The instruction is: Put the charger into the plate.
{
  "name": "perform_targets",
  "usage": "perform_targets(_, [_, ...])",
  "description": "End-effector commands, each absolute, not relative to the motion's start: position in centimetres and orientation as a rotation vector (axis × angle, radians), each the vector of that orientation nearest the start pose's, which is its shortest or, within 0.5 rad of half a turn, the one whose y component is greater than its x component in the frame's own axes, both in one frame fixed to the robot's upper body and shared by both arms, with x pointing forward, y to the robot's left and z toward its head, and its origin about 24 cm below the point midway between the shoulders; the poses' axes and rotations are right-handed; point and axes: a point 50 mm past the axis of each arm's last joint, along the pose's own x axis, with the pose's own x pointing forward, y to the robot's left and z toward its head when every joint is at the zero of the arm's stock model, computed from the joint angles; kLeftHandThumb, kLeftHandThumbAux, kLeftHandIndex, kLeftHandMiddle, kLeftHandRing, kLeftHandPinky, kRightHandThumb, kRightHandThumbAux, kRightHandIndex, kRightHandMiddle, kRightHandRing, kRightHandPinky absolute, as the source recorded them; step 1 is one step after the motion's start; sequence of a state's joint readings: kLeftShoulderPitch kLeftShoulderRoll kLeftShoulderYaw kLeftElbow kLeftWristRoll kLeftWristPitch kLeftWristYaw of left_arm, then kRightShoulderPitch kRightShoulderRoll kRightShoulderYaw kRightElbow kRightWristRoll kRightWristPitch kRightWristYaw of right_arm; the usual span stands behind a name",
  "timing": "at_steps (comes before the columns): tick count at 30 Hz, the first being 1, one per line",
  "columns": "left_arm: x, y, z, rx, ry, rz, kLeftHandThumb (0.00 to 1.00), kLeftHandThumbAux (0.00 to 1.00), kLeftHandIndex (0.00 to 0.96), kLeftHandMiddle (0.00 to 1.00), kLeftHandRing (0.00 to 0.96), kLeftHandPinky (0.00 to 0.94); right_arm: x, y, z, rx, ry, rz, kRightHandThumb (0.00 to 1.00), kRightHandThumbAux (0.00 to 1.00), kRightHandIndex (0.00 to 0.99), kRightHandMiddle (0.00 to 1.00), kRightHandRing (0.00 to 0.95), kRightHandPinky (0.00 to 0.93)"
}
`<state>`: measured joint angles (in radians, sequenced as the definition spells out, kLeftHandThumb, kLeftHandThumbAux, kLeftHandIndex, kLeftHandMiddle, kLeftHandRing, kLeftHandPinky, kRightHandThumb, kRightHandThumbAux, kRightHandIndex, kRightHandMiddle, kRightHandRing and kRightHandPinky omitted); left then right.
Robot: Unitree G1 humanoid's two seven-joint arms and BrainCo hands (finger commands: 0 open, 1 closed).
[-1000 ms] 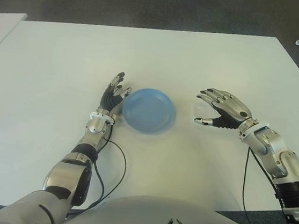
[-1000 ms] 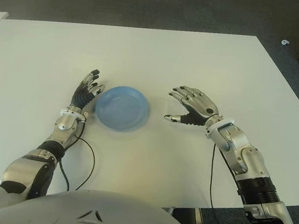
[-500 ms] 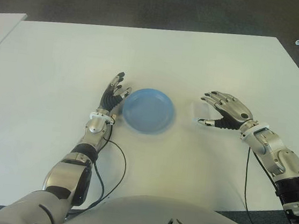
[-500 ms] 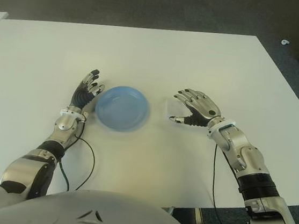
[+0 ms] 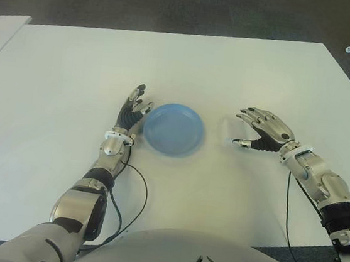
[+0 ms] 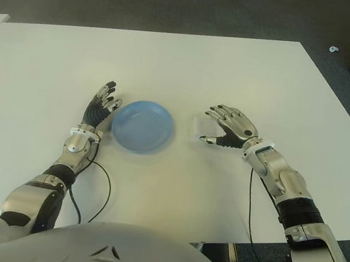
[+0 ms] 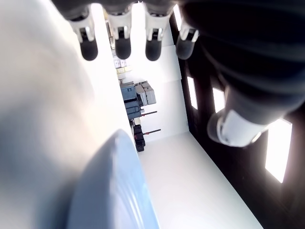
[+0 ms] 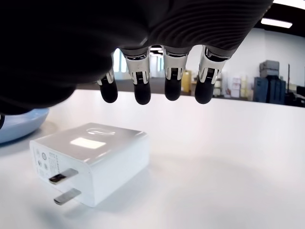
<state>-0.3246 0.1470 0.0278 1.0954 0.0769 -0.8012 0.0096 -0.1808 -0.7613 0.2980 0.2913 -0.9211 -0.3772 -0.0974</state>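
Your right hand [image 5: 260,129] has drifted right and lowered since a second ago, fingers spread, holding nothing, hovering above the charger [image 8: 90,160]. The charger lies on the table [image 5: 232,74] right of centre, just right of the blue plate [image 5: 174,128]. It's a small white cube with two metal prongs: likely light, rigid and slick, so pinch opposite flat sides. Left hand [image 5: 132,111] sits relaxed at the plate's left rim.

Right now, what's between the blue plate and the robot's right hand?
The white charger lies on the table between the blue plate and the open right hand; the right wrist view shows it best.
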Motion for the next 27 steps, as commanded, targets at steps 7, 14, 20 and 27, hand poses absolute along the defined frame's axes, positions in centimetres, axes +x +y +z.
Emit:
perform_targets(7, [22.52,18.62,-7.41,0.200,0.184,-0.059,0.000,0.581,0.032,0.065,0.041,0.039,27.23,-22.78,3.93,-1.626,-0.216,0.489,0.287,0.135,0.000,0.000,0.000,0.000])
perform_targets(14, [22.47,18.66,-7.46,0.198,0.189,-0.070,0.000,0.578,0.032,0.056,0.029,0.015,27.39,-22.86,3.66,-1.626,-0.208,0.485,0.285,0.130,0.000,0.000,0.000,0.000])
perform_targets(20, [22.45,18.69,-7.49,0.206,0.192,-0.069,0.000,0.555,0.027,0.046,0.015,0.002,27.52,-22.84,3.46,-1.628,-0.200,0.484,0.287,0.128,0.000,0.000,0.000,0.000])
perform_targets(27, [22.43,18.69,-7.52,0.207,0.195,-0.069,0.000,0.545,0.025,0.042,0.009,0.003,27.64,-22.79,3.42,-1.629,-0.200,0.479,0.289,0.129,0.000,0.000,0.000,0.000])
